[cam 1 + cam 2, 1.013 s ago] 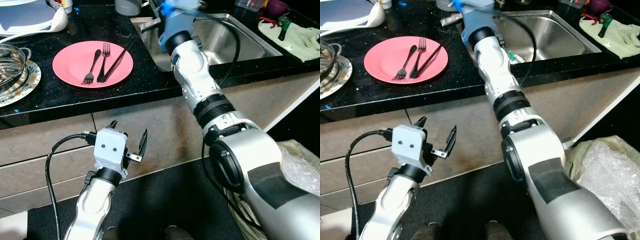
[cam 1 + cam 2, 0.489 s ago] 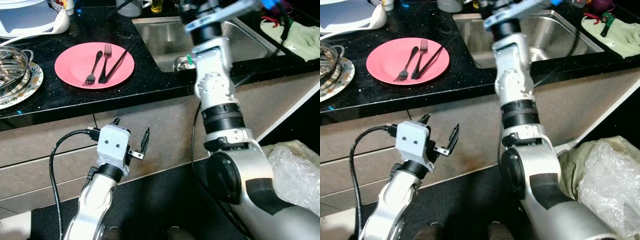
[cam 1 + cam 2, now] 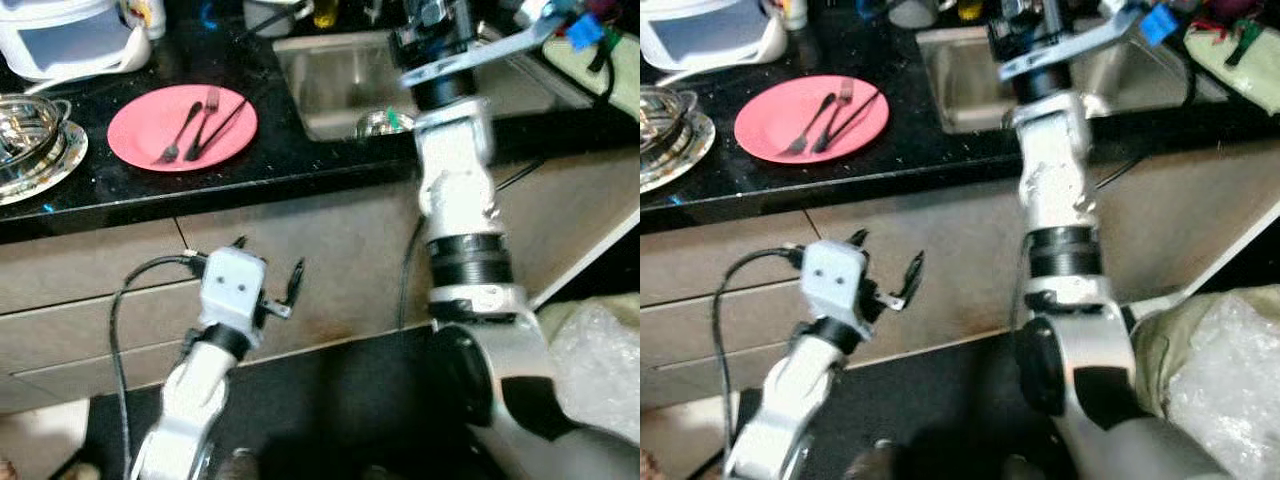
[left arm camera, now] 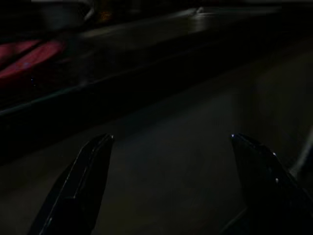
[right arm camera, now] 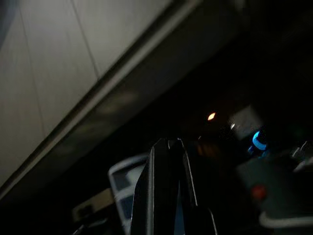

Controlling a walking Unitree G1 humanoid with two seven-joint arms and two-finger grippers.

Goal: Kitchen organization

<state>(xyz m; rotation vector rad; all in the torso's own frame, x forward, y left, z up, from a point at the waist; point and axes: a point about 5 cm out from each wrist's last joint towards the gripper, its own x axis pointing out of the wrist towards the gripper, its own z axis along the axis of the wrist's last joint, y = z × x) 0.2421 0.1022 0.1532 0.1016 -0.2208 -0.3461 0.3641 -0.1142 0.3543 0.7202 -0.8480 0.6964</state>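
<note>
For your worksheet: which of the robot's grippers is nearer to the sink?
Right. The right arm is raised over the sink, its wrist above the basin. The left gripper hangs open below the counter edge, in front of the cabinet, under the pink plate.

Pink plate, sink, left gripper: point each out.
Pink plate [image 3: 140, 122], left eye view, bare part left of the cutlery.
Sink [image 3: 335, 85], left eye view, inner wall.
Left gripper [image 3: 266, 270], left eye view, midway between the open fingertips.
</note>
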